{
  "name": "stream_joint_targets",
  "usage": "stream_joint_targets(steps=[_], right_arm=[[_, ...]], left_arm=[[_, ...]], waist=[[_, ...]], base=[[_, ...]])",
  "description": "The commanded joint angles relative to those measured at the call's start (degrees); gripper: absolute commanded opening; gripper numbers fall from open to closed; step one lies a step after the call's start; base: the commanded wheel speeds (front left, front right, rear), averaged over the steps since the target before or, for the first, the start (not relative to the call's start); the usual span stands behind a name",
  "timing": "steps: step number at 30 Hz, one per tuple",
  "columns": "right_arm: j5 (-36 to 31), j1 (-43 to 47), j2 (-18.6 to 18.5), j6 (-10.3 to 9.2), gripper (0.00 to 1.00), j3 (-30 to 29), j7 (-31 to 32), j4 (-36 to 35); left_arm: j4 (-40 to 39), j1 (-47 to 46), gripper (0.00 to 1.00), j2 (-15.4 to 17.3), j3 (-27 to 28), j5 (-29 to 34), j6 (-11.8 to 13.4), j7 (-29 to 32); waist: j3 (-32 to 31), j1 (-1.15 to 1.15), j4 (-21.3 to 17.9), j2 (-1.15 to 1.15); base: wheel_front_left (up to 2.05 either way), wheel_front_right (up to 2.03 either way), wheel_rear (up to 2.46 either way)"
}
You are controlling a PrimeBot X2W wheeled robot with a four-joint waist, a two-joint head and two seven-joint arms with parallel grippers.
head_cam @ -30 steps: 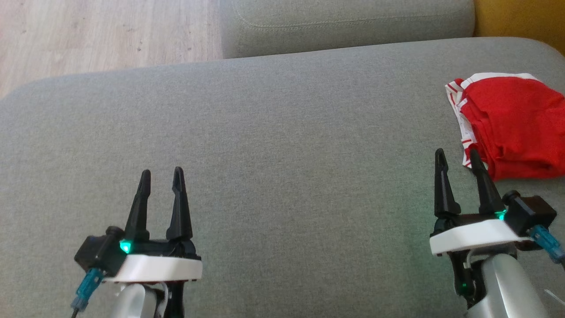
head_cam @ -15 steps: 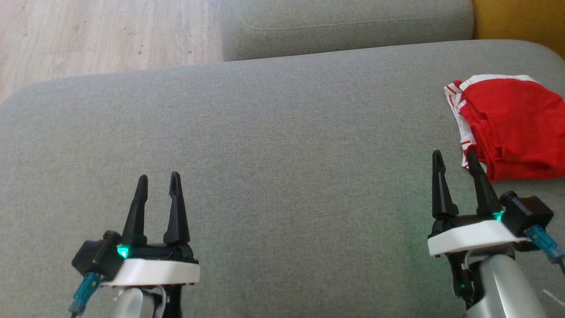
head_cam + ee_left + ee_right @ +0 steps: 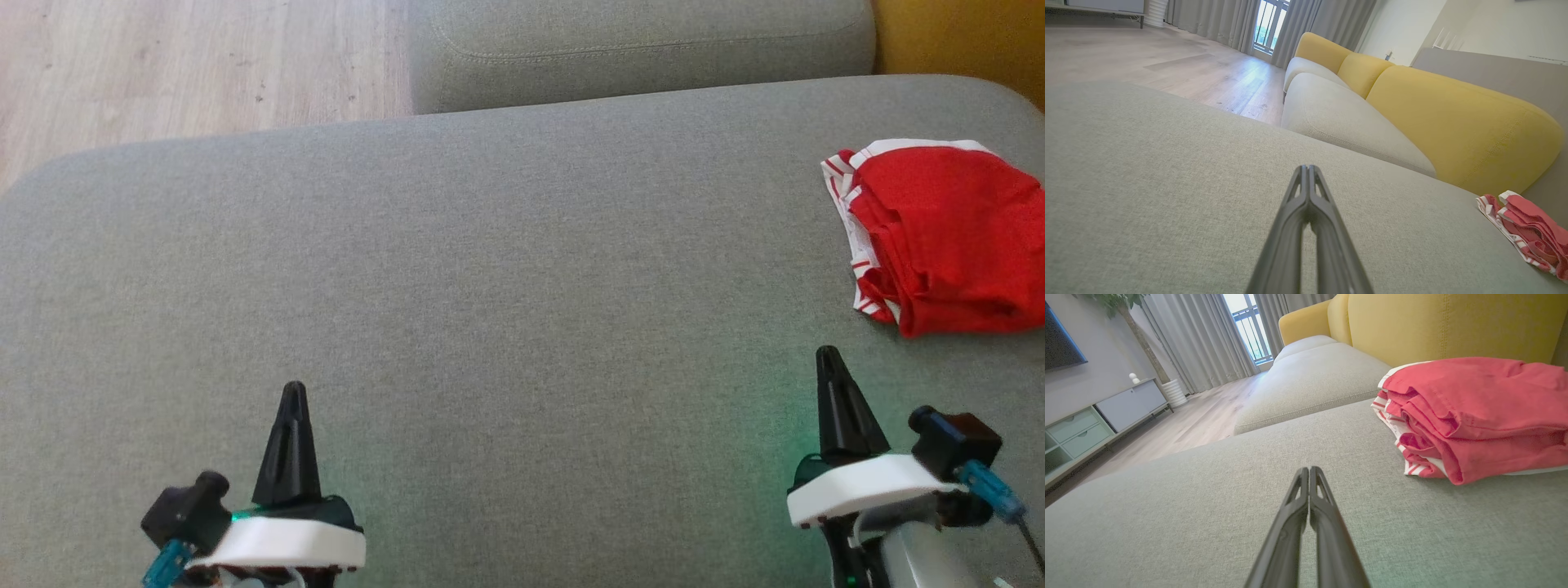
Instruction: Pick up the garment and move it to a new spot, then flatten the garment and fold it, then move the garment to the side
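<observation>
In the head view, a grey sofa seat (image 3: 490,269) spread bare across the middle. A second grey cushion (image 3: 637,41) lay past its far edge, with wooden floor (image 3: 188,65) at the far left and a yellow backrest (image 3: 963,33) at the far right corner. The garment (image 3: 947,237), red with white-striped trim, lay folded at the seat's right side. The left fingers (image 3: 292,400) were pressed together into one point, holding nothing, low on the left and well apart from the garment. The right fingers (image 3: 829,363) were likewise closed and empty, near the garment's nearest corner but apart from it, with bare fabric between.

In the left wrist view, the fingers met at their tips over empty seat. The garment lay far off to the right with nothing in the way. Ahead, the seat's edge gave onto the floor.

In the right wrist view, the closed tips pointed along the seat. The garment's stacked folds rested just right of them, before the backrest. To the left the cushion ran clear to its edge, with a low cabinet (image 3: 1106,412) and curtains (image 3: 1200,335) beyond.
</observation>
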Motion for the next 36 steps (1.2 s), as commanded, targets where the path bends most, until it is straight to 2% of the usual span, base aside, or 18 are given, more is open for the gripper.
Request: stream_joint_targets(steps=[1,36], right_arm=[[2.2,-2.5,-0.1,0.0,0.0,-0.2,0.4,-2.1],[24.4,-2.5,-0.4,-0.01,0.0,-2.3,5.9,-4.0]], left_arm=[[-2.0,-2.4,0.0,0.1,0.5,-1.8,-0.1,0.4],[-2.0,-3.3,0.0,0.6,4.1,-21.2,-0.5,5.9]], waist=[[-0.1,0.0,0.0,0.0],[-1.0,0.0,0.1,0.0]], base=[[0.0,0.0,0.0],[0.0,0.0,0.0]])
